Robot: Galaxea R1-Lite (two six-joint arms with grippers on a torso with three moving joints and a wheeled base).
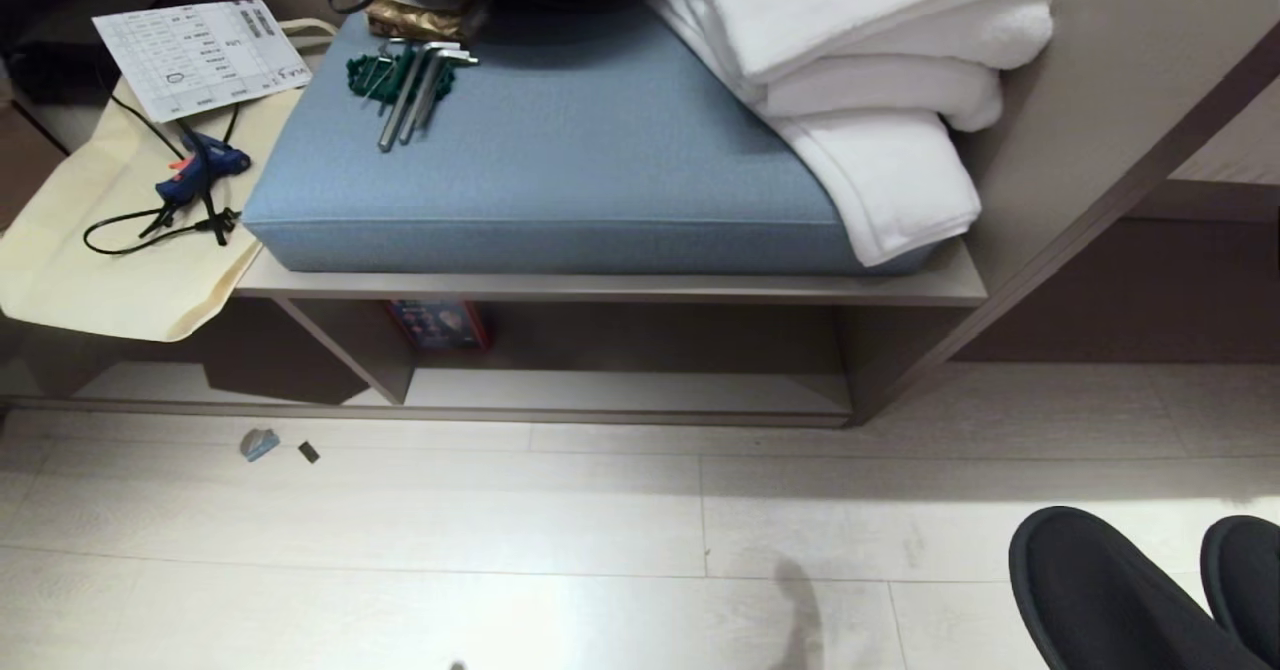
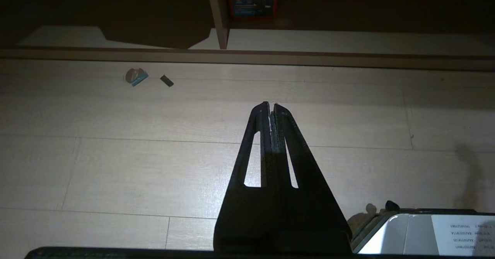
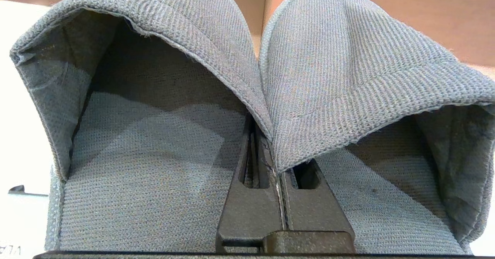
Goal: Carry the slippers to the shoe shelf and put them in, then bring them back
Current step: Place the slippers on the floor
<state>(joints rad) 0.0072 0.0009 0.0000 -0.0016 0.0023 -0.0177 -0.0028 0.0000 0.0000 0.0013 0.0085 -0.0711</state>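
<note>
The slippers [image 3: 162,108], soft blue-grey knit, fill the right wrist view side by side, openings toward the camera. My right gripper [image 3: 264,145] is shut on the slippers, pinching their two inner edges together; its tips are hidden under the fabric. In the head view the pair shows as two dark rounded toes [image 1: 1100,590] low at the right, above the floor. The shoe shelf [image 1: 600,288] lies ahead, a beige top board over floor-level compartments split by a divider [image 1: 350,345]. My left gripper [image 2: 270,106] hangs shut and empty over the floor before the shelf's base board [image 2: 247,58].
A blue cushion [image 1: 560,150] covers the shelf top, with folded white towels [image 1: 860,70], hex keys [image 1: 415,90], a glue gun [image 1: 195,175] on a cream bag [image 1: 90,250] and a paper form [image 1: 200,55]. A red box [image 1: 440,325] stands inside a compartment. Small scraps [image 1: 260,443] lie on the floor.
</note>
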